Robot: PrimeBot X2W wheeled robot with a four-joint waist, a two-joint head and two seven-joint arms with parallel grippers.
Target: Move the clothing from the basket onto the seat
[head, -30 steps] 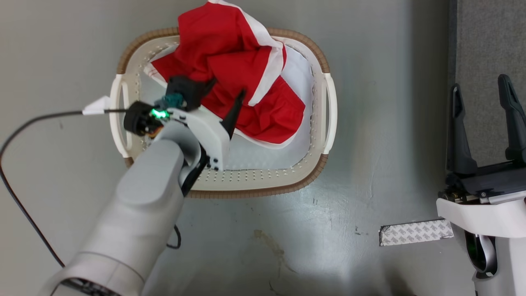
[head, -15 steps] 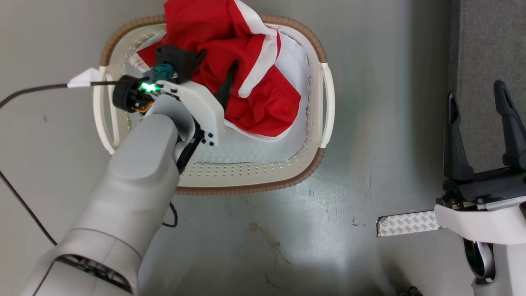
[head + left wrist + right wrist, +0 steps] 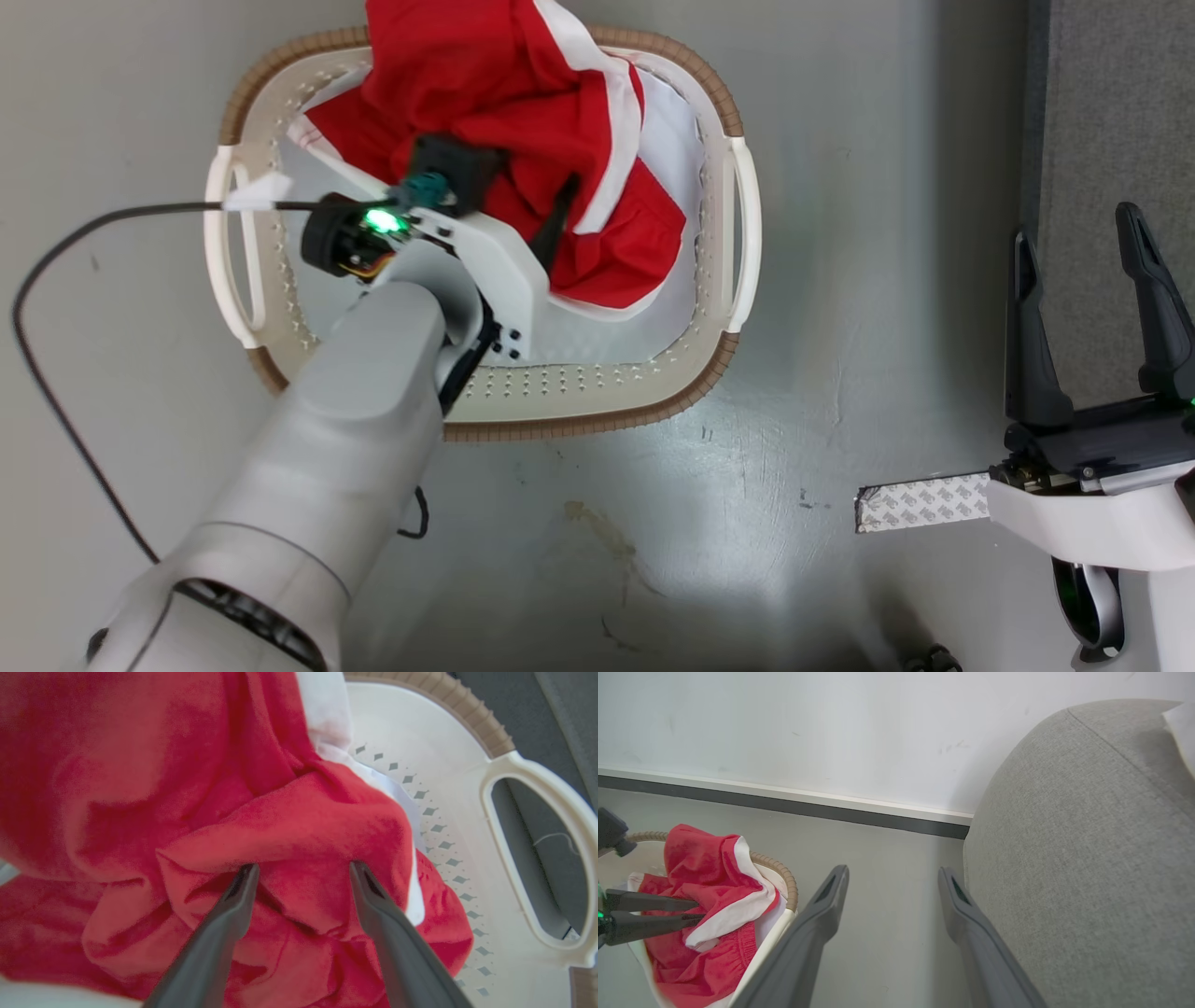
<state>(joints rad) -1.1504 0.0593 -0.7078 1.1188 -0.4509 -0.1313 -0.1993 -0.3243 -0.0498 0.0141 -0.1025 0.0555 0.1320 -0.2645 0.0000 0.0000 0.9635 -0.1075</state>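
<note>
So, the left gripper was spread wide with both fingertips poked down into the red clothing, a raised fold sitting between them, but the jaws hadn't closed, so nothing was actually held. The clothing was all in the basket, heaped toward the far side and riding up over the far rim, with bare lining showing near and to the right. My worry: if the jaws shut right there they'd probably catch just that one ridge of the top layer, and fabric that soft could slip out mid-lift, or one garment would come up while the rest dragged behind. The bit draped over the far rim could also snag on the perforated edge and tug the basket along or tip it. The black cable off the left wrist ran across the basket's left handle, and I could see it hooking there on a swing. The right gripper was wide open too, holding nothing, parked over the floor just beside the grey seat, well right of the basket. The carry to the seat looked like it would pass close to it, so a dangling hem could drape over those fingers or drag across the tape strip on the floor.
</note>
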